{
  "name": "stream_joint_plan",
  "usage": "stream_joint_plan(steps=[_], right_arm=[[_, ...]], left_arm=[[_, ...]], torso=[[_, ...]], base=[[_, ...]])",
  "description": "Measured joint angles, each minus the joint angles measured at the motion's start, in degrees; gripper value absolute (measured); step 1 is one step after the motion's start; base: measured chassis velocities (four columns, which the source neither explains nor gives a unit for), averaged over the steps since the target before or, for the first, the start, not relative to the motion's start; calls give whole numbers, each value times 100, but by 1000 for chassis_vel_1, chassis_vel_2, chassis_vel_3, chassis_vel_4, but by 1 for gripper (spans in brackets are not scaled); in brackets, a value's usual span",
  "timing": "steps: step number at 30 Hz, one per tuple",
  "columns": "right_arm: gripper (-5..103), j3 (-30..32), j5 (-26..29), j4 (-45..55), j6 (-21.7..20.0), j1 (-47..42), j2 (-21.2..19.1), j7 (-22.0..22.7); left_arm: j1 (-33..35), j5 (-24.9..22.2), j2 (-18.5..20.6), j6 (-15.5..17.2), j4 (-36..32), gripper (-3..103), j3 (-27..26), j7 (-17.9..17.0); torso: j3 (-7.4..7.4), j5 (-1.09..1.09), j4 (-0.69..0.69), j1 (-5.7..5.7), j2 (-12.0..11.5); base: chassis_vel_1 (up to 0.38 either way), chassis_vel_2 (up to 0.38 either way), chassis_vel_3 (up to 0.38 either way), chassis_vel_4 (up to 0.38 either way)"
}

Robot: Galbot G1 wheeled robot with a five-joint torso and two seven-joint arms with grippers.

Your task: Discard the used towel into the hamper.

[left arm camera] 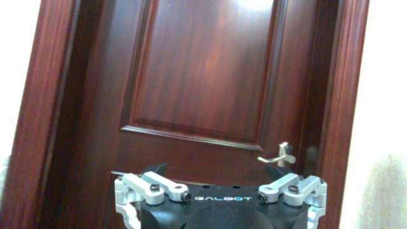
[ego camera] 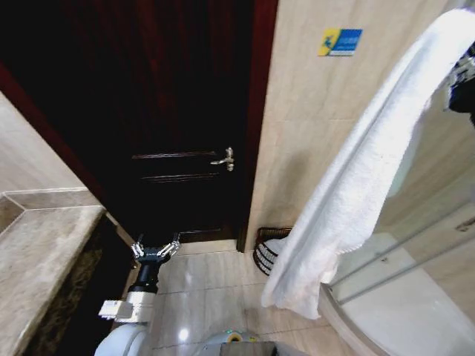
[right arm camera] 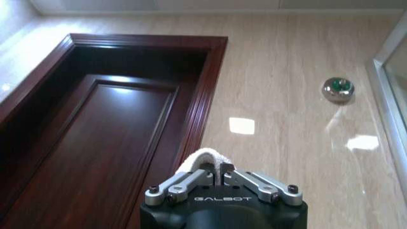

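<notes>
The right gripper [right arm camera: 216, 172] is high up, its jaws pinching the white towel [ego camera: 356, 185], which hangs down above the floor. The hamper [ego camera: 270, 251] stands by the wall beside the door [ego camera: 163, 111]. The carrying step is in hand; next the towel must come over the hamper's opening. The left gripper [ego camera: 156, 249] waits low, jaws spread.

Left claw [ego camera: 156, 250]: silver metal finger linkages with dark screws, mounted on a black housing marked "GALBOT" in pale lettering. Behind it, a black cylindrical wrist, then a white boxy segment and a rounded white arm shell. Right claw [right arm camera: 217, 172]: the same silver linkages, black screws and lettered black body. A small green light, apparently, on the base.
</notes>
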Motion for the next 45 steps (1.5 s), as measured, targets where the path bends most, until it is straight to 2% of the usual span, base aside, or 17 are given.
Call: stream_joint_plan(steps=[8,13,17,18,24,30,33,45], right_arm=[[4,-343,47,-168,-138,188,168,221],[4,-456,170,-522,-112,447,-20,222],[4,-824,320,-1066,-50,1191,-578,234],[4,-824,320,-1066,-50,1191,-578,234],[4,-1042,443,-1690,-15,1734,-1170,194],[4,-1030,538,-2030,30,1860,-1509,80],[4,-899,721,-2384,132,1795,-1845,-59],[4,-568,1100,-3172,393,1533,-2733,-282]], left_arm=[[0,0,-3,0,0,100,3,0],[0,0,-3,0,0,100,3,1],[0,0,-2,0,0,100,2,1],[0,0,-2,0,0,100,2,1],[0,0,-2,0,0,100,2,0],[0,0,-2,0,0,100,2,1],[0,0,-2,0,0,100,2,0],[0,0,-2,0,0,100,2,0]], torso=[[1,10,-1,1,0],[1,7,-2,0,0],[1,1,0,0,0],[1,1,0,0,0],[1,7,-1,1,0],[1,4,-1,0,0],[1,5,-1,0,0],[1,7,-2,0,0]], base=[[-33,-19,34,26],[-27,-21,15,11],[0,0,0,0],[0,0,0,0],[0,0,0,0],[0,0,0,0],[0,0,0,0],[0,0,0,0]])
